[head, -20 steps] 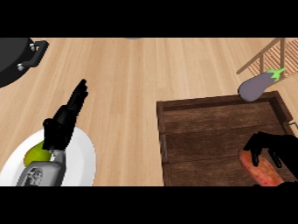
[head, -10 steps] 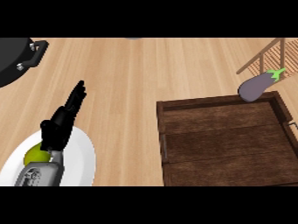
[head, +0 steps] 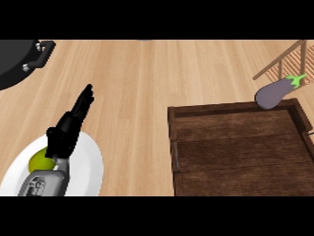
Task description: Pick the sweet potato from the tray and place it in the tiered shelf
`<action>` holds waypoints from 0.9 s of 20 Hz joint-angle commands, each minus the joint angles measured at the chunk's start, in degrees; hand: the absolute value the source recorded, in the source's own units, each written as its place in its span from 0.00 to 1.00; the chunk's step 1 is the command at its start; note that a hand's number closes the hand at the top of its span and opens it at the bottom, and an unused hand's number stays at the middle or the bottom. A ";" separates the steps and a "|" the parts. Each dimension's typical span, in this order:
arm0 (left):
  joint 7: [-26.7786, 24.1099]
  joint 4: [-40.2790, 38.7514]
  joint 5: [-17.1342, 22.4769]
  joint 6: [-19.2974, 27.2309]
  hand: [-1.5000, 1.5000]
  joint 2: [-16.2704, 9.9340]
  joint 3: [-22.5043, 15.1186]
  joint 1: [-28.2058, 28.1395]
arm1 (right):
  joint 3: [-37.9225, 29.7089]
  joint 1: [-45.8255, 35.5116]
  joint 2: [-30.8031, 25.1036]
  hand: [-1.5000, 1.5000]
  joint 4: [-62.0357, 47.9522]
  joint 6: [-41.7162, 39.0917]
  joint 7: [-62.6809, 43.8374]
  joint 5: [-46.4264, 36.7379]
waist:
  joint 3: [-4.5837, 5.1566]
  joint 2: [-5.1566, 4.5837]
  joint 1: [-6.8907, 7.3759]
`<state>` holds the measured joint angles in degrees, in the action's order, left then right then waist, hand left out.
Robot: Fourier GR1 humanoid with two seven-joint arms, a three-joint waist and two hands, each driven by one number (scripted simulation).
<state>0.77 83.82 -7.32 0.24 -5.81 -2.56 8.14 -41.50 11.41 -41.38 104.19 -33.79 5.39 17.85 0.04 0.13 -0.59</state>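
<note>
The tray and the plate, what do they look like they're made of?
The tray looks like dark stained wood: plank seams and grain show, matte finish, with a metal-looking handle. The plate looks like white glazed ceramic, smooth and plain, though plastic can't be ruled out.

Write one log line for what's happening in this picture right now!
tray: no sweet potato visible | right hand: out of view | left hand: open, resting over plate | eggplant: beside tray's far edge
</note>
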 commanded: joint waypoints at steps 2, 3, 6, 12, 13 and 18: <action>-0.14 -0.90 0.43 -0.56 0.50 0.06 0.60 1.14 | -6.97 -5.19 -4.36 1.00 -5.26 2.20 -5.05 4.09 | -0.01 -0.13 0.43; 0.29 -1.13 -0.03 -0.37 0.50 0.63 -0.04 1.40 | -6.16 -6.99 -4.28 1.00 -4.44 4.16 -7.36 4.19 | -0.01 -0.14 0.53; 0.40 -2.00 0.34 -0.71 0.50 -0.25 1.43 2.97 | -7.83 -9.52 -6.34 1.00 -6.16 6.01 -9.00 3.16 | -0.02 -0.14 0.46; -0.13 -3.30 -2.06 1.72 0.50 3.28 -1.25 2.80 | -1.11 -21.00 -13.60 1.00 -19.63 10.18 -8.19 -2.75 | -0.04 -0.32 1.23; 0.61 -0.40 1.31 -2.52 0.50 -0.75 1.74 0.94 | -4.60 -20.35 -14.72 1.00 -16.97 8.82 -12.57 1.34 | -0.02 -0.13 0.86; 2.16 -0.38 -0.67 -1.12 0.50 1.26 -0.31 2.72 | 0.79 -28.47 -19.61 1.00 -31.87 11.32 -4.32 -5.65 | -0.05 -0.30 1.42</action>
<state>1.45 82.42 -7.96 -0.23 -4.64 -2.42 10.40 -43.78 -11.97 -58.25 79.89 -24.30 -2.22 15.61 0.01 -0.12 0.58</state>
